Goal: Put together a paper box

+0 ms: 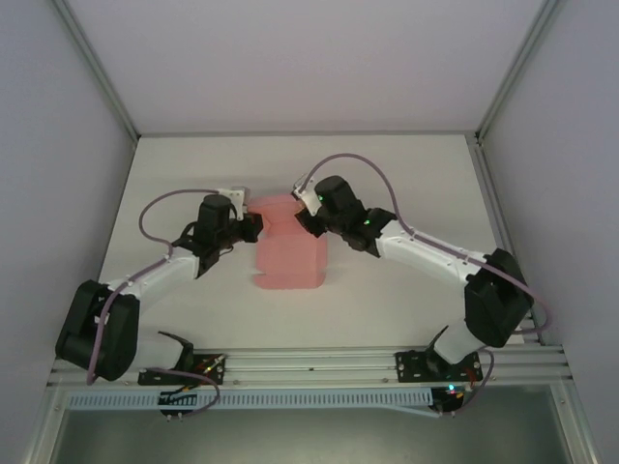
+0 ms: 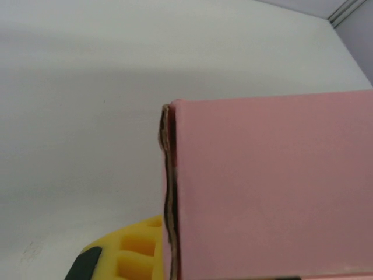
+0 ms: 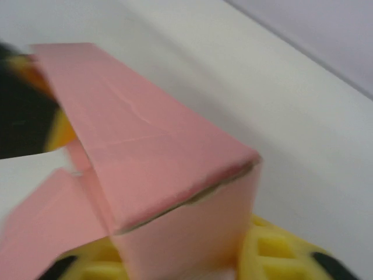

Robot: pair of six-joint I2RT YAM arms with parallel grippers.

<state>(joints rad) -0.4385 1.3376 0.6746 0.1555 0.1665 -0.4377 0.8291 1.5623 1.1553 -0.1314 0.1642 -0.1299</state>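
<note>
paper box (image 1: 290, 253), pink, was seen at the middle of the counter (image 1: 416, 174), about halfway between its left and right edges and between its near and far edges. it was partly folded: an open body stood with its walls partly raised, and a loose flap (image 3: 41, 224) was seen spread beside it in the right wrist view. the left claw (image 1: 255, 228) was set at the box corner nearest the counter's far and left edges, pressed together on a thin card wall there; one yellow pad (image 2: 137, 251) was seen against the card's raw edge. the right claw (image 1: 306, 222) was placed at the box's far right corner, with its yellow pads (image 3: 280, 256) seen on either side of the box's end. whether they were pinching it could not be told, that picture being blurred.
</note>
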